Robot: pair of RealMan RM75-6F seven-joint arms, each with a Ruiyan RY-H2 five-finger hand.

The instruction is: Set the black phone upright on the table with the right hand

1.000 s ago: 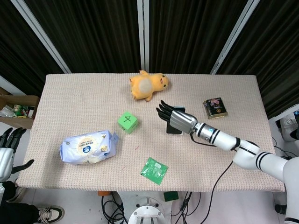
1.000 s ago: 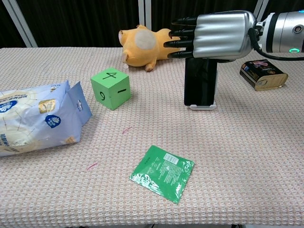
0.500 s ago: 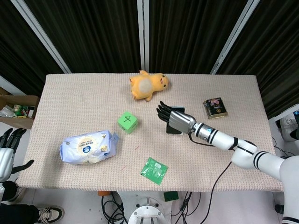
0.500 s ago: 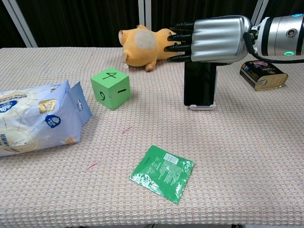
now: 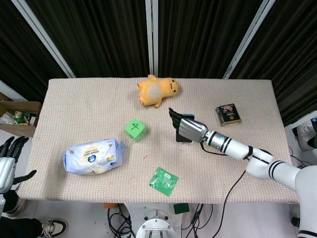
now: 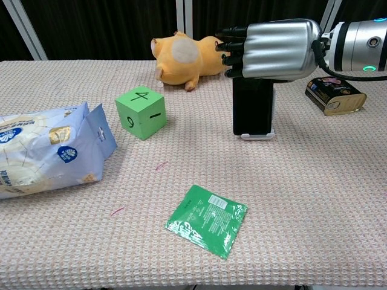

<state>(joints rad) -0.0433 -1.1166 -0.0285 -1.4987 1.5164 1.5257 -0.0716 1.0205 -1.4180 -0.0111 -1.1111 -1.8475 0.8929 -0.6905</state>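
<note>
Standing upright near the middle of the desk (image 5: 74, 99), the black phone (image 6: 253, 109) rested in a small white stand (image 6: 257, 135), w/ the right hand (image 6: 275, 41) over its top edge. Chest view showed the phone's dark face, the stand's lip under it, and the fingers (image 6: 233, 43) reaching left past the phone top; whether they actually gripped the phone or only lay on it I couldn't tell, since the silver back of the hand hid the contact. Head view gave the layout instead: right hand (image 5: 187, 127) covering most of the phone (image 5: 185, 139), arm running off to the desk's right-front edge.

Left hand (image 5: 9, 158) showed only in the head view, off the desk's left side, fingers spread and holding nothing.

Around the phone: yellow plush toy (image 6: 181, 59) behind-left, near the far edge; dark tin (image 6: 334, 93) to the right, well apart; green cube (image 6: 141, 112) to the left w/ open cloth between; green sachet (image 6: 207, 220) nearer the front edge; blue-white wipes pack (image 5: 93, 156) at the left-front. Open room lay mostly front-right of the phone.
</note>
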